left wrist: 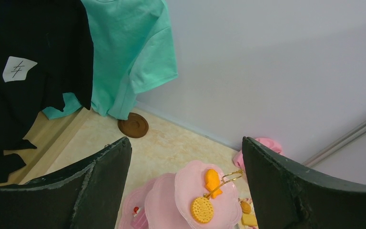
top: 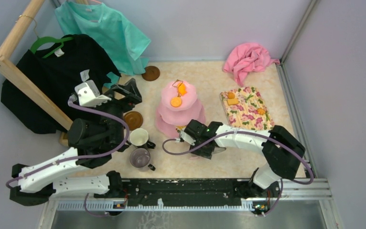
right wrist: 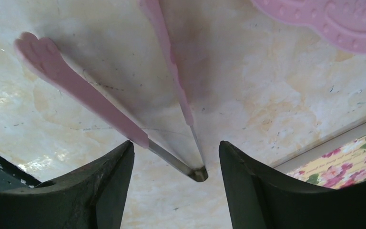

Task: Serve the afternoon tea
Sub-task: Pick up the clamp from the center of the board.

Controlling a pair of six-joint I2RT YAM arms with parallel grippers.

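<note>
The pink three-tier cake stand (top: 190, 113) stands mid-table with a gold loop (left wrist: 226, 180), an orange snack (top: 182, 88) and a round cookie (top: 175, 101) on top. A white mug (top: 138, 137) and a grey-purple mug (top: 140, 157) stand to its left, near one brown saucer (top: 133, 120); another saucer (top: 151, 73) lies at the back. My left gripper (top: 132, 91) is open and empty, raised left of the stand (left wrist: 190, 183). My right gripper (top: 190, 136) is open, low over pink tongs (right wrist: 76, 83) lying on the table, whose metal hinge sits between the fingers (right wrist: 109, 186).
A floral mat (top: 247, 114) with small snacks (top: 231, 98) lies right of the stand. A pink cloth (top: 248, 59) lies at the back right. A wooden rack (top: 24, 81) with a black shirt (top: 52, 81) and a teal shirt (top: 105, 28) stands on the left. Walls close in at the back and right.
</note>
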